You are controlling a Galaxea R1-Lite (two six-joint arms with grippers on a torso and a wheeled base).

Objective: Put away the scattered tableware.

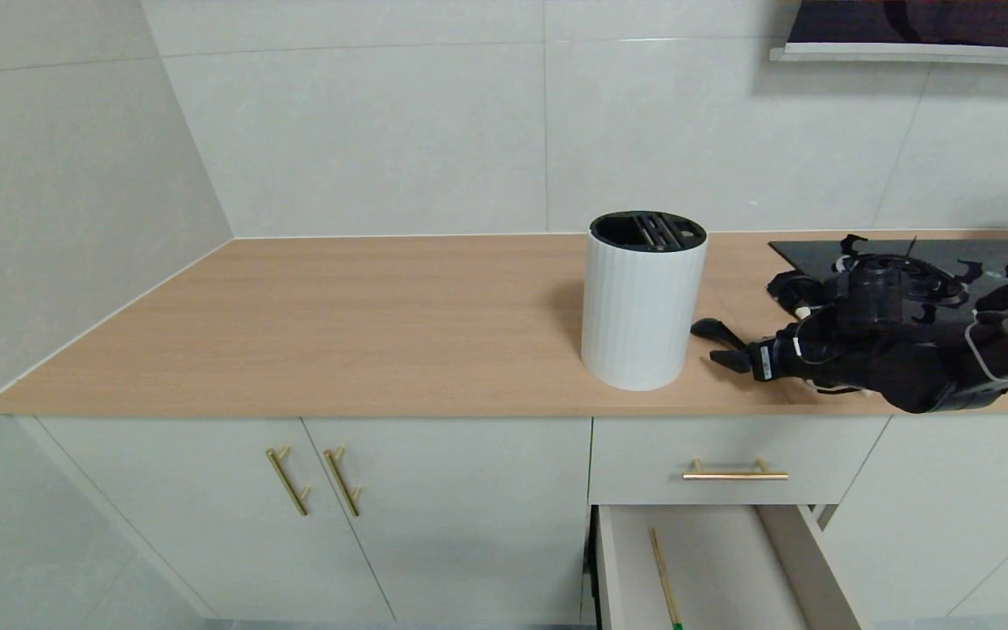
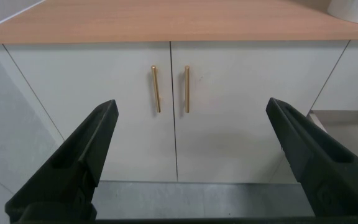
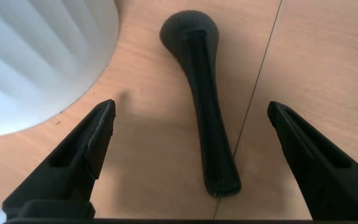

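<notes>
A black spoon-like utensil (image 3: 205, 112) lies flat on the wooden countertop (image 1: 381, 324), its rounded end pointing toward a white ribbed utensil holder (image 1: 642, 302) with a black slotted top. In the head view the utensil (image 1: 712, 330) sits just right of the holder. My right gripper (image 3: 191, 111) hovers low over it, open, one finger on each side of the handle, not touching. My left gripper (image 2: 191, 109) is open and holds nothing, below counter level, facing the cabinet doors (image 2: 173, 112).
A black gas hob (image 1: 906, 262) occupies the counter's right end, behind my right arm. Below the counter, a drawer (image 1: 723, 569) stands pulled out with a thin wooden stick (image 1: 666, 586) inside. Gold handles (image 1: 311, 481) stick out from the cabinet doors.
</notes>
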